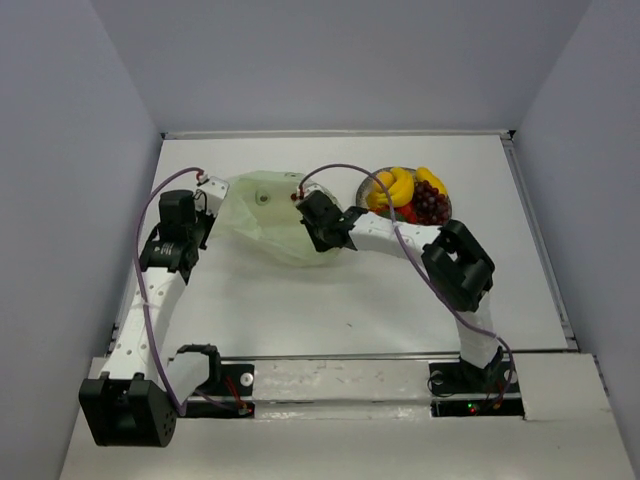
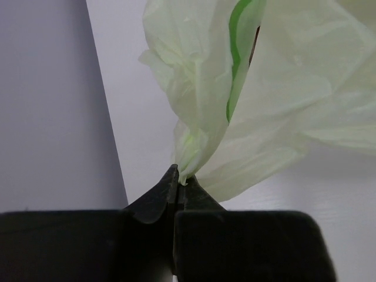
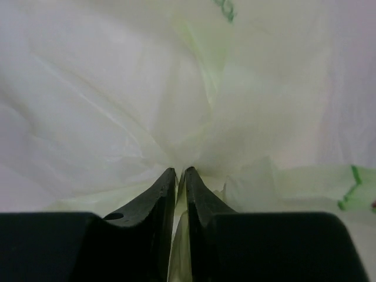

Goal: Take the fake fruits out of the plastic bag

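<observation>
The pale yellow-green plastic bag (image 1: 268,212) lies crumpled at the back middle of the table. My left gripper (image 1: 206,188) is shut on the bag's left end; in the left wrist view the film (image 2: 252,100) bunches into my closed tips (image 2: 178,176). My right gripper (image 1: 306,212) is shut on the bag's right side; in the right wrist view the film (image 3: 147,100) is pinched between the fingers (image 3: 180,173). The fake fruits, yellow banana-like pieces (image 1: 393,188), purple grapes (image 1: 432,202) and a red one (image 1: 407,213), lie on the grey plate (image 1: 446,210). A small round shape (image 1: 262,198) shows through the bag.
The plate of fruits stands at the back right, just beyond my right arm's forearm (image 1: 395,238). Grey walls close in the table on the left, back and right. A metal rail (image 1: 330,357) runs along the near edge.
</observation>
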Robot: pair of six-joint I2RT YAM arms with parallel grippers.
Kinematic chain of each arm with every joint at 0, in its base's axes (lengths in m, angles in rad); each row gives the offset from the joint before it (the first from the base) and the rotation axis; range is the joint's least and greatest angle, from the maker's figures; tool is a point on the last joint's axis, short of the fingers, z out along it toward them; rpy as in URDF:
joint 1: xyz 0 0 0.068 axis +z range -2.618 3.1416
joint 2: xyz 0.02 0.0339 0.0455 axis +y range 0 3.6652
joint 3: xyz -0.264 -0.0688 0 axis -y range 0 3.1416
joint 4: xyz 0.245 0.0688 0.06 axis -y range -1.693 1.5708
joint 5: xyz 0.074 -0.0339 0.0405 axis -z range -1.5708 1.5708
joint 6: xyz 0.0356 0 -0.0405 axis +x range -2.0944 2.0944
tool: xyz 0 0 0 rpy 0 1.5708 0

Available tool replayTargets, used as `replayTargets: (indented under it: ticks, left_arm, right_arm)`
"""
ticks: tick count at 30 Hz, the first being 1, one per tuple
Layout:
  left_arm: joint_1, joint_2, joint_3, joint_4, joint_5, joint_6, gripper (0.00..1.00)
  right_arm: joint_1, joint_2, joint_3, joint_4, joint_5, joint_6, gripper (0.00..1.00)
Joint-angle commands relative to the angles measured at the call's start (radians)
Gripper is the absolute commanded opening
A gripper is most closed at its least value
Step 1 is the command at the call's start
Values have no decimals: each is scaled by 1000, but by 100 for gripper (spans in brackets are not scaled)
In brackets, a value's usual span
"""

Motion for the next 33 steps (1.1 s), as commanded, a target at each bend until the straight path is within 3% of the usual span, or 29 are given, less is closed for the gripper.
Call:
replayTargets:
  ticks: [1,2,3,7,13,16,18,22,24,25,28,33]
  left_arm:
    - [3,-37,-80,-33,36,47,0]
    - [1,-46,-91,-43,51,74,0]
    - [1,-52,-107,-55,61,88,0]
    - [1,-91,-132,-113,122,162,0]
    - [1,-138,-138,-135,144,237,2]
    - [1,-128,-129,-132,140,239,9]
    - [1,-120,-117,-124,137,220,21]
    - [1,-71,-45,-87,60,122,39]
    - [3,-28,15,-89,35,67,55]
    - [1,-8,38,-101,47,50,70]
    - [1,10,182,-162,144,-2,99]
    - [1,27,326,-234,248,-43,99]
  right_arm:
    - [10,24,-93,63,-42,23,26]
    - [10,12,-125,67,-39,29,32]
    - [10,4,-139,70,-37,40,48]
    - [10,-48,-172,70,-50,45,66]
    - [10,-76,-60,69,-54,-9,68]
    - [10,-82,33,69,-66,-12,68]
    - [10,-91,57,67,-79,-10,70]
    - [10,-122,103,64,-114,-18,100]
    - [10,-142,139,43,-114,-26,100]
    - [10,-148,152,23,-113,-27,100]
    - [0,-204,225,-11,-125,-30,100]
    - [-104,-260,291,-64,-178,6,100]
